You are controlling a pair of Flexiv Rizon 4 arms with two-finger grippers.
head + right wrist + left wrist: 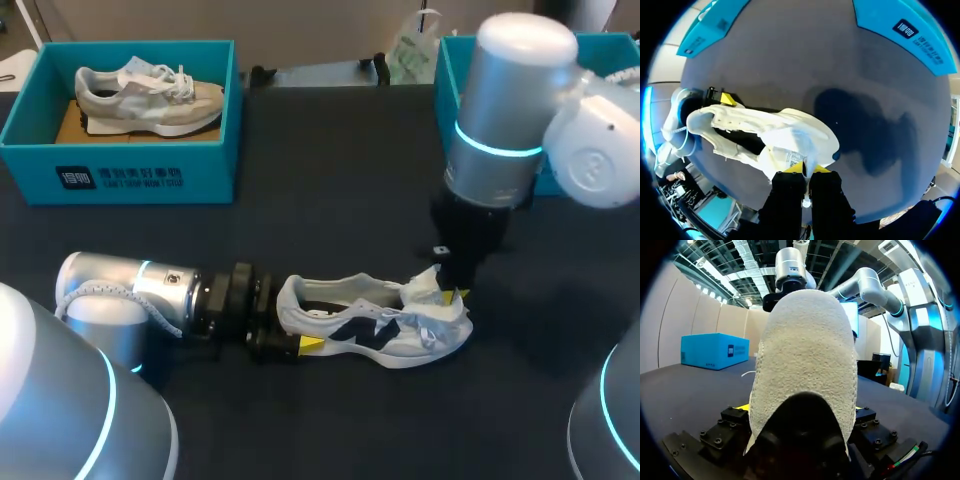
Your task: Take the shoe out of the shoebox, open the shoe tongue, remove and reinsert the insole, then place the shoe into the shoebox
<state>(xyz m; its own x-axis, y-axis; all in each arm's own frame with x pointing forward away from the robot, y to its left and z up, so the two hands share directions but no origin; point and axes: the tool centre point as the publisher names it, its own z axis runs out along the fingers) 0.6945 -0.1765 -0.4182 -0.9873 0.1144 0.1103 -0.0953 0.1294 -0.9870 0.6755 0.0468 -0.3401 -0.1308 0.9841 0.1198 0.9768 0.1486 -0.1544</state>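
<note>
A white sneaker with dark side marks [375, 325] stands on its sole in the middle of the black table, toe to the right. My left gripper [300, 326] lies low at the heel, one yellow fingertip [312, 343] showing on the near side. In the left wrist view the heel [807, 340] fills the gap between the fingers of the left gripper [802, 411] and touches both. My right gripper [455, 293] comes straight down at the front of the shoe's opening. There its tips [807, 170] are pinched on the white tongue [790, 155], raised off the shoe [785, 125].
A teal shoebox [120, 175] at the back left holds a second pale sneaker [150, 95]. Another teal box [452, 90] stands at the back right, mostly behind my right arm. Bare black tabletop lies between the boxes and in front of the shoe.
</note>
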